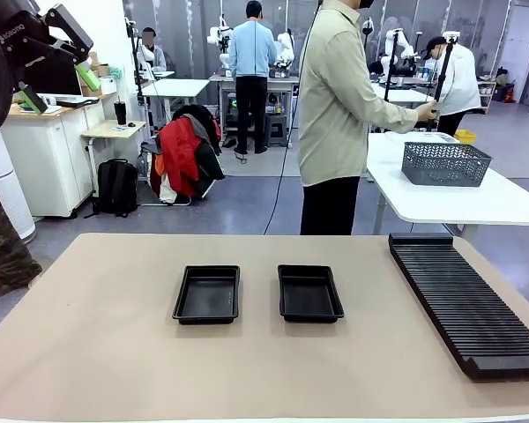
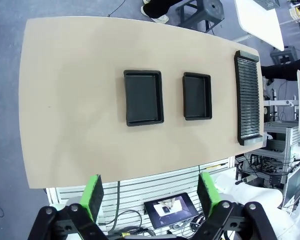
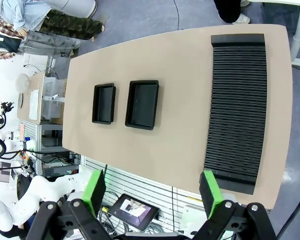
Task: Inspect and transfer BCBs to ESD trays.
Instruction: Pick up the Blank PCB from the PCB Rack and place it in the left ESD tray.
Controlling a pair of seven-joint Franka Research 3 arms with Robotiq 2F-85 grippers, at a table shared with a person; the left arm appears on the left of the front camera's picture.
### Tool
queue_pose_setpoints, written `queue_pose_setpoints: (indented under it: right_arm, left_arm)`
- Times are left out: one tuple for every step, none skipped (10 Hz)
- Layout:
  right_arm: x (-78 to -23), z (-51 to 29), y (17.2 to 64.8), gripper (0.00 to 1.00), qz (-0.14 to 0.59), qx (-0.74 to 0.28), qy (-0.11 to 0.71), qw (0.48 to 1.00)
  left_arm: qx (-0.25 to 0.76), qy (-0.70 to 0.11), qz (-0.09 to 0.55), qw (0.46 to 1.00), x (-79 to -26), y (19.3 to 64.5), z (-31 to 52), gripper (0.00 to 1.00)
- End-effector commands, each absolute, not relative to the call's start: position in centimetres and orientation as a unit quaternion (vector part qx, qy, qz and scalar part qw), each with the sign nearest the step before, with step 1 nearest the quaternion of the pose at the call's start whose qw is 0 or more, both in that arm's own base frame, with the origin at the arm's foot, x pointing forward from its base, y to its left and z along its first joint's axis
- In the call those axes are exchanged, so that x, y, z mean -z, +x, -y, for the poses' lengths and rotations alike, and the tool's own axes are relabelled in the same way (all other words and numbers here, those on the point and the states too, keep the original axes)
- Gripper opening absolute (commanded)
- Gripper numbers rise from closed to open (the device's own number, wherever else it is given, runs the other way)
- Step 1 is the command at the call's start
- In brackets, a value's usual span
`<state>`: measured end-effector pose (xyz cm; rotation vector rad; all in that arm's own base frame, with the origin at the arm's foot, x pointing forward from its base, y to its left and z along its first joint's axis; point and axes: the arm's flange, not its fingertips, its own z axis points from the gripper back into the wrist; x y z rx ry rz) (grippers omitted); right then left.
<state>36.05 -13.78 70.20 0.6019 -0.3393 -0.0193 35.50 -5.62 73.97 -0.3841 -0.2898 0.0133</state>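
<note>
From high above the desk (image 1: 97, 335) I saw the left fingers (image 2: 94, 195) spread wide with nothing between them, and the right fingers (image 3: 95, 189) stood just as wide, gripping nothing. The two ESD trays, the left tray (image 1: 207, 293) and the right tray (image 1: 309, 292), lay side by side near mid-desk, not touching, black floors showing. The slotted rack (image 1: 463, 300) lay along the right edge, well apart. A person (image 1: 339, 106) stood beyond the far side.

Black ESD trays (image 1: 207, 295) are set on a beige table (image 1: 88, 352), black rack (image 1: 467, 300) (finely ribbed), black left gripper (image 2: 150, 177) padded in green
</note>
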Motion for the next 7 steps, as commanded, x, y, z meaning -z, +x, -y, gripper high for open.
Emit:
queue_pose_setpoints:
  right_arm:
    - [-70.21,13.77,36.05,1.00,0.166,0.009,0.295,0.941]
    - [-70.21,13.77,36.05,1.00,0.166,0.009,0.295,0.941]
    - [-70.21,13.77,36.05,1.00,0.166,0.009,0.295,0.941]
    - [-70.21,13.77,36.05,1.00,0.166,0.009,0.295,0.941]
    - [-70.21,13.77,36.05,1.00,0.166,0.009,0.295,0.941]
    - [-70.21,13.77,36.05,1.00,0.166,0.009,0.295,0.941]
    - [-70.21,13.77,36.05,1.00,0.166,0.009,0.295,0.941]
  left_arm:
    - [0.011,-0.179,0.134,0.975,-74.24,35.92,5.27,1.00]
    - [0.013,-0.178,0.134,0.975,-74.27,35.99,5.25,1.00]
    - [0.014,-0.177,0.131,0.975,-74.27,36.11,5.15,1.00]
    - [0.016,-0.177,0.129,0.976,-74.20,36.25,5.03,1.00]
    - [0.016,-0.177,0.126,0.976,-74.15,36.32,4.94,1.00]
    - [0.005,-0.188,0.137,0.972,-73.98,36.12,5.58,1.00]
    - [0.005,-0.188,0.137,0.972,-73.98,36.12,5.58,1.00]
